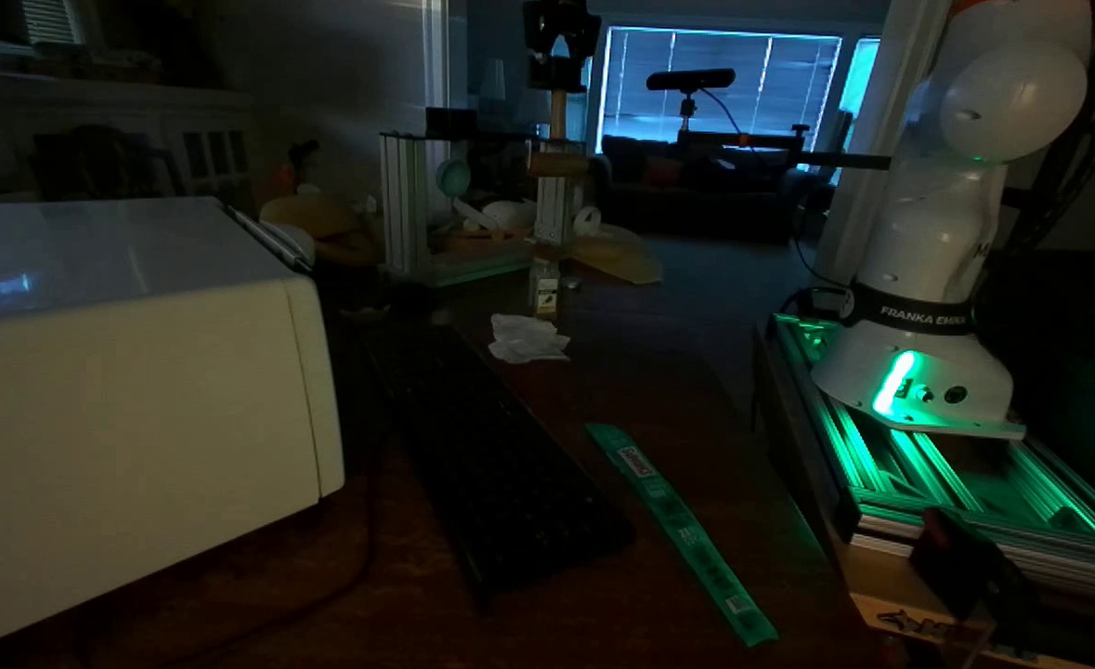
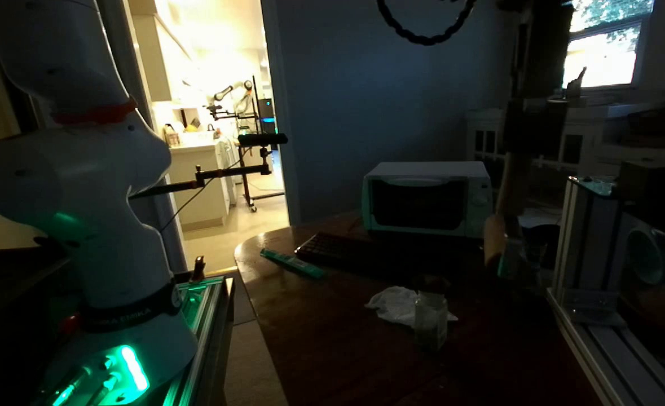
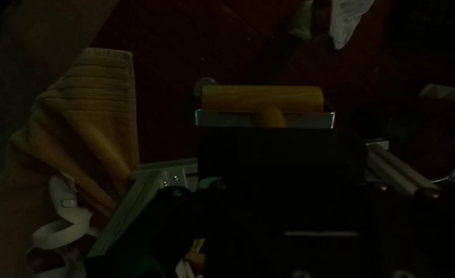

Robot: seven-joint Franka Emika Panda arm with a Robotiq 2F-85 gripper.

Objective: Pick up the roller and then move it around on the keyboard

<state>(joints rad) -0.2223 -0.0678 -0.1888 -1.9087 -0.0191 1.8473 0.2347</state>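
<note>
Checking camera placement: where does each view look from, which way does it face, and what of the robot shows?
In an exterior view: beside the toaster oven, facing the couch and window; arm at picture right, claw at top.
In an exterior view: from the jar end of the table, facing the toaster oven's front; arm at picture left, claw upper right.
Wrist view: on the arm, looking down past the claw, low in frame, to the roller.
Both exterior views share keyboard, green strip and roller.

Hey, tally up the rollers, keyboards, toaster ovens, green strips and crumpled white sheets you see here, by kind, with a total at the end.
Roller: 1
Keyboard: 1
Toaster oven: 1
Green strip: 1
Crumpled white sheet: 1
Total: 5
</note>
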